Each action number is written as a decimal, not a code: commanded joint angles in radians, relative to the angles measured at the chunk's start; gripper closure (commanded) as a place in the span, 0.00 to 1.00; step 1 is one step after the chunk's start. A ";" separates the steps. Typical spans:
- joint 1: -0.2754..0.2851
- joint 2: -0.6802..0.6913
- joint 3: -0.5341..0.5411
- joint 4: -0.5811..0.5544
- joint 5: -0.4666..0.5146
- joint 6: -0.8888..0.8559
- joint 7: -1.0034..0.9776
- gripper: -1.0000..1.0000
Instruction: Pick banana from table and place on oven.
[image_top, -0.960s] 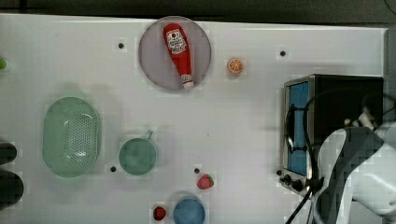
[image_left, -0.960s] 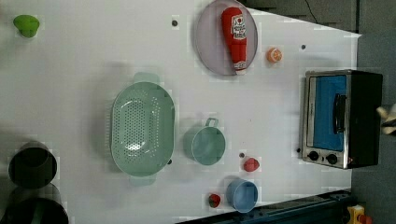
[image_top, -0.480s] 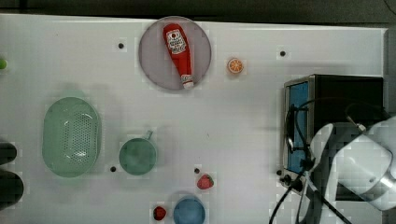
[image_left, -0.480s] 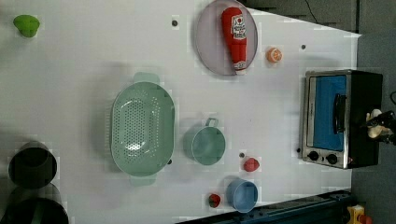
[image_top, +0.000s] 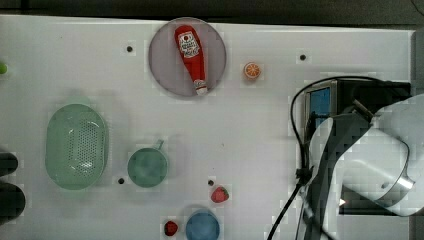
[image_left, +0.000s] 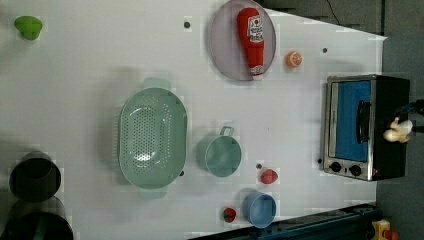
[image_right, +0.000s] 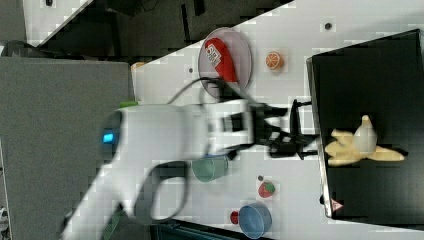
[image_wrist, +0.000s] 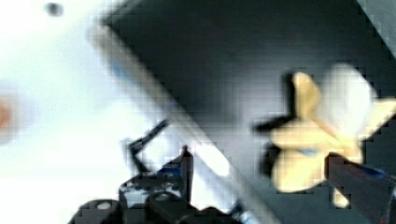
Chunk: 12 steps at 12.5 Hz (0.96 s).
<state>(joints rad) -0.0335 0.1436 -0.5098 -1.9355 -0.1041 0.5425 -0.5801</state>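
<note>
Top view: the white arm (image_top: 370, 165) bulks over the oven (image_top: 325, 100) at the top view's right, cables looped across the blue door; a ketchup bottle (image_top: 191, 54) lies on a grey plate (image_top: 165, 75), an orange slice (image_top: 252, 70) sits just beside it on the white counter (image_top: 250, 135).

Top view, foreground: a green colander (image_top: 76, 146), a teal cup (image_top: 147, 167), a strawberry (image_top: 220, 194) and a blue bowl (image_top: 202, 226) stand apart on the counter.

Left view: the banana (image_left: 397, 131) rests at the far edge of the oven's black top, at the left view's right; something dark meets it there, possibly the fingers, though the edge of the picture cuts them off.

Right view: the banana lies flat on the black oven top, peel flaps splayed, pale flesh pointing up the picture; the gripper (image_right: 294, 131) hangs above the oven top, apart from the fruit.

Right view, fingers: the black fingers (image_right: 300, 104) stand spread with a clear gap between them, holding nothing.

Wrist view: the banana sits on the dark top, near one dark fingertip (image_wrist: 359, 179); the other finger shows over the oven's silver frame, well apart from the first.
</note>
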 joint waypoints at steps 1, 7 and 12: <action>0.066 -0.108 0.101 0.050 -0.010 -0.072 0.134 0.00; 0.090 -0.331 0.349 0.034 0.001 -0.338 0.846 0.00; 0.090 -0.454 0.422 -0.058 0.014 -0.349 0.910 0.00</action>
<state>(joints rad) 0.0900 -0.2822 -0.0813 -1.9600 -0.0649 0.2134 0.2374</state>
